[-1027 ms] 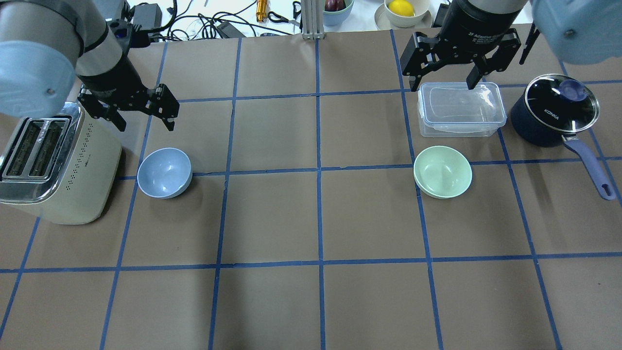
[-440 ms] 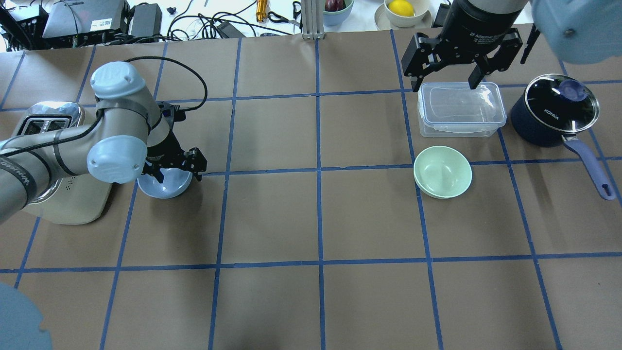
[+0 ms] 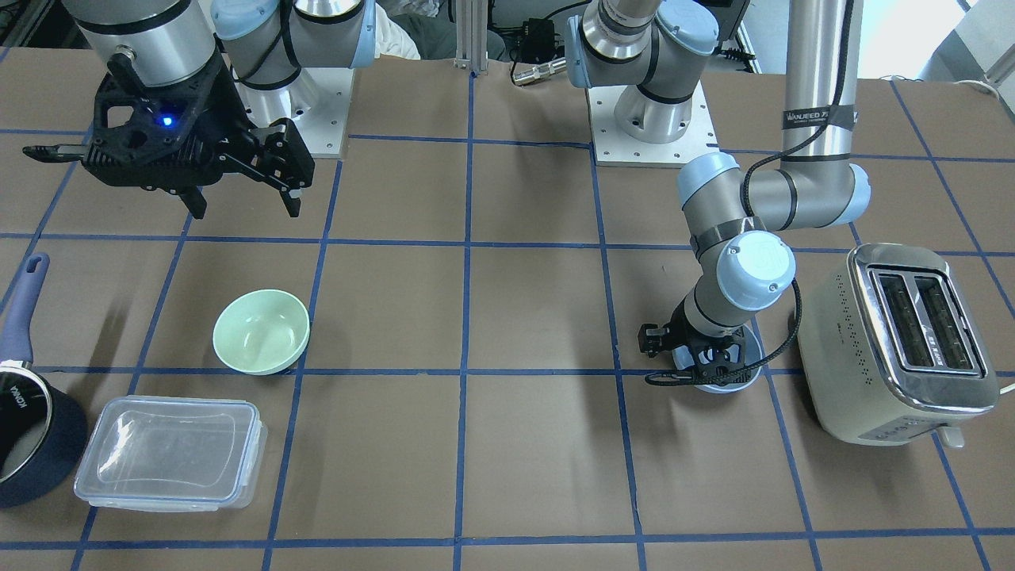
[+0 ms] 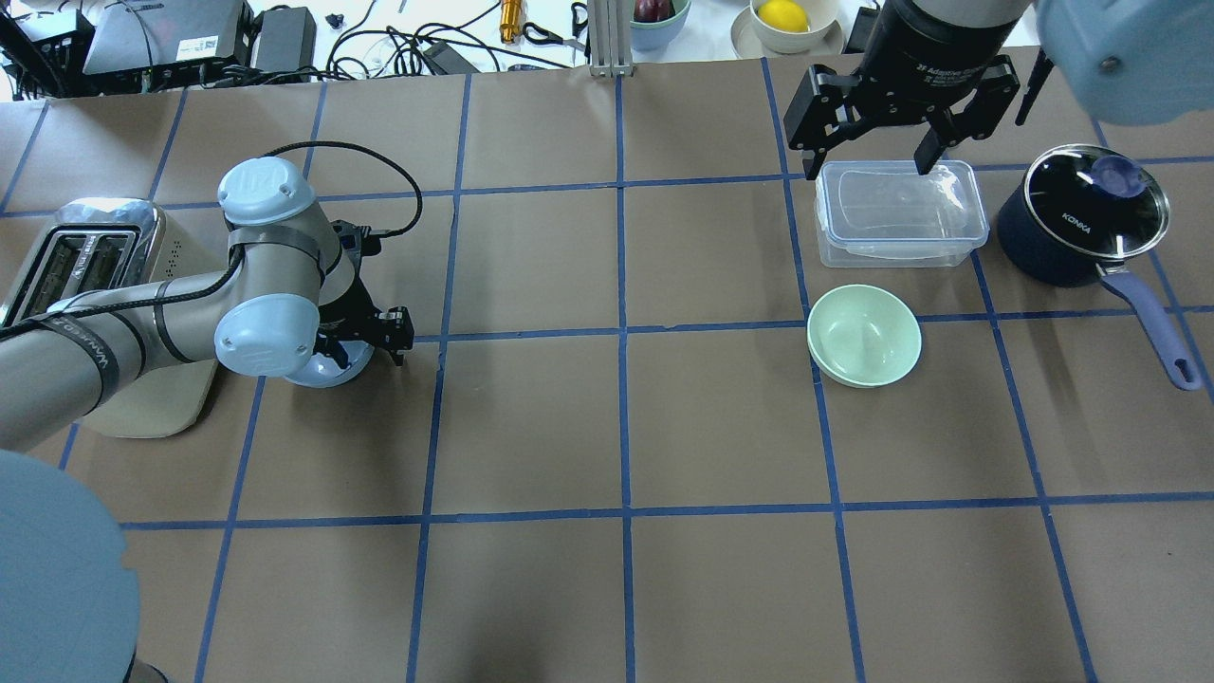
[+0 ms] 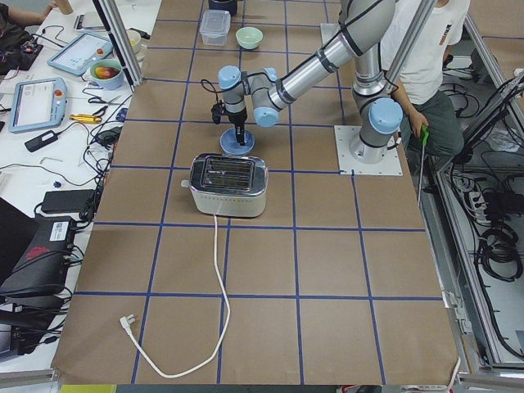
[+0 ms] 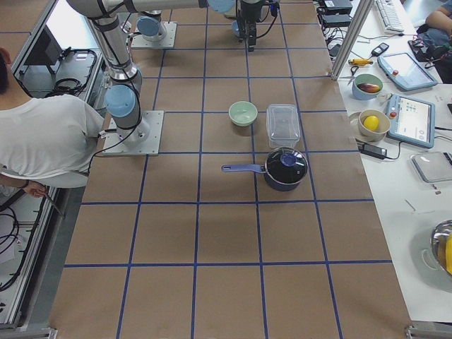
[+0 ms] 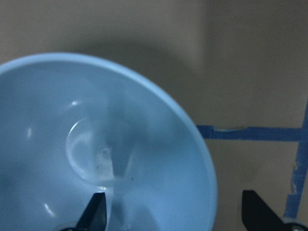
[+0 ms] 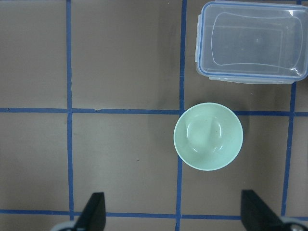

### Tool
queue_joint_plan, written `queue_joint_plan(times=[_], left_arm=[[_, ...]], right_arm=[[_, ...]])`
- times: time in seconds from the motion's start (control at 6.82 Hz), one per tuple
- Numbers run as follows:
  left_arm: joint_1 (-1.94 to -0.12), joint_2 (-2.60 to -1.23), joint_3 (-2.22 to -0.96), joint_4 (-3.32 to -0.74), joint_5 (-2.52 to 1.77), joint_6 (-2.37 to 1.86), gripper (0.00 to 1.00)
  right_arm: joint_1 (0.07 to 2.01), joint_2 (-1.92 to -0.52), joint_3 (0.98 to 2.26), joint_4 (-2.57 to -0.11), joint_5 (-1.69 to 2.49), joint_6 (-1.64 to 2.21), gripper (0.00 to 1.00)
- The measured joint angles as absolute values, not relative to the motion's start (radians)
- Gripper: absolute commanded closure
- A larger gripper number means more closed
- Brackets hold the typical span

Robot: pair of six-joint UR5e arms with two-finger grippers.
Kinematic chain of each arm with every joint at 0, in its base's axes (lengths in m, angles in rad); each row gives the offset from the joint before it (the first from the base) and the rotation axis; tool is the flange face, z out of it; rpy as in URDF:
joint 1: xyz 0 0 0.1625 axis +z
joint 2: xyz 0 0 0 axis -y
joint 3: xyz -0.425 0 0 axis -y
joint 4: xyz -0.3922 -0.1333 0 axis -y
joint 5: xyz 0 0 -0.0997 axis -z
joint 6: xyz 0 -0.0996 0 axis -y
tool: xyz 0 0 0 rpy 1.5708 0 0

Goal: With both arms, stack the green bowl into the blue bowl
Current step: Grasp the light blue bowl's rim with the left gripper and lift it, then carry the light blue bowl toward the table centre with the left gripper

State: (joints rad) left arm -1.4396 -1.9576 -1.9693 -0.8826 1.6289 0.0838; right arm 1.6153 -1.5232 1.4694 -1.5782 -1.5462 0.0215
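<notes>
Your left hand (image 4: 365, 332) is low over the blue bowl (image 4: 334, 366), pointing straight down with its jaws spread: in the wrist view one fingertip (image 7: 96, 212) hangs inside the bowl and the other is outside the rim, so the rim sits between them and nothing is gripped. The left arm (image 4: 142, 327) reaches in bent at the elbow, passing on your side of the toaster (image 4: 81, 254), which stands just beside the blue bowl on its outer side and leaves you little room there. Toward the centre the brown surface (image 4: 626, 427) lies bare. Your right hand (image 4: 865, 166) is released too, jaws wide, held high above the table. The green bowl (image 4: 863, 335) rests upright on the surface near the clear lidded container but apart from it, well apart from the blue bowl, with open squares on its centre-facing side. The saucepan (image 4: 1081, 223) stands just beside the container, its handle pointing away from the green bowl.
</notes>
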Motion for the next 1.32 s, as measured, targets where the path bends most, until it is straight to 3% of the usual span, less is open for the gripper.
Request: queue_joint_plan(times=[0.59, 1.32], left_arm=[[-1.54, -1.954, -1.911, -0.891, 1.714, 0.011, 1.0], [-1.939, -2.069, -1.624, -0.982, 1.609, -0.528, 1.0]], right_arm=[[1.615, -1.522, 1.471, -1.581, -1.545, 0.021, 0.0], [1.615, -1.52, 1.471, -1.582, -1.545, 0.022, 0.0]])
